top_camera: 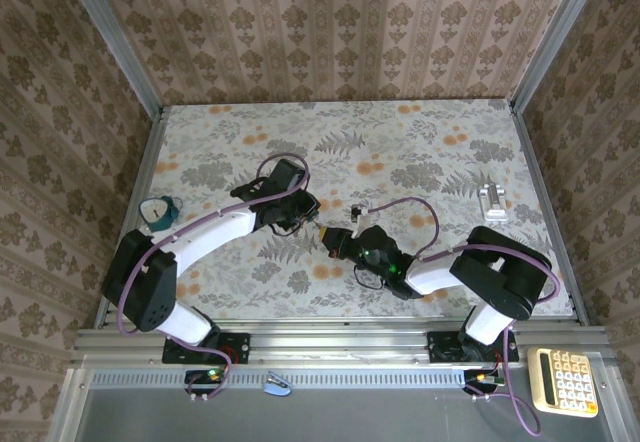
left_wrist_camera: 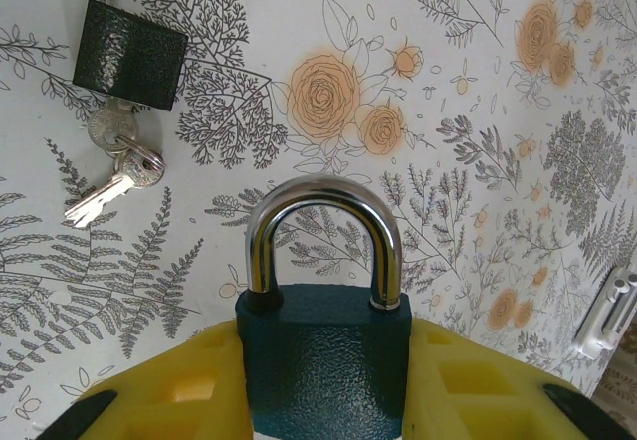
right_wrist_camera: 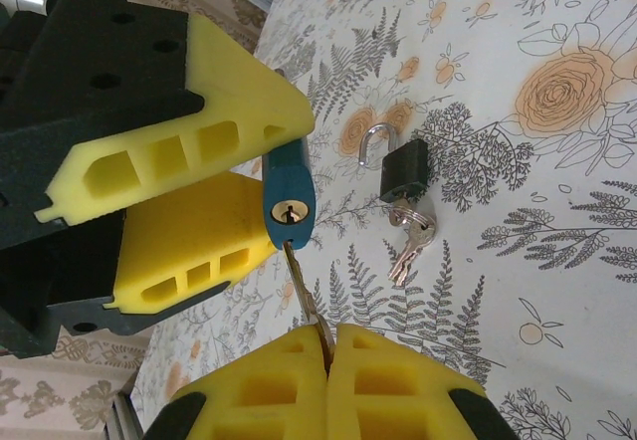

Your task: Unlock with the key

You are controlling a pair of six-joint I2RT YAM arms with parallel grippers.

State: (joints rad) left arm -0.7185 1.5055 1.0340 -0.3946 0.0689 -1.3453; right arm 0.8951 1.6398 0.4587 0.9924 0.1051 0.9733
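Lock meets key above the flowered surface (right_wrist_camera: 557, 291) — the left end effector (left_wrist_camera: 323, 380), part-way closed, clamps the teal padlock (right_wrist_camera: 289, 186) by its body, shackle shut and keyhole turned towards its partner, evidently so the lock cannot twist as the key goes in. The right end effector (right_wrist_camera: 326, 345), fully closed, pinches the key (right_wrist_camera: 302, 286) by its head, blade aimed at the keyhole and tip just short of it — not yet inserted, by the look of it. A black padlock (right_wrist_camera: 403, 169) with its own bunch of keys (right_wrist_camera: 408, 241) lies on the surface nearby, untouched
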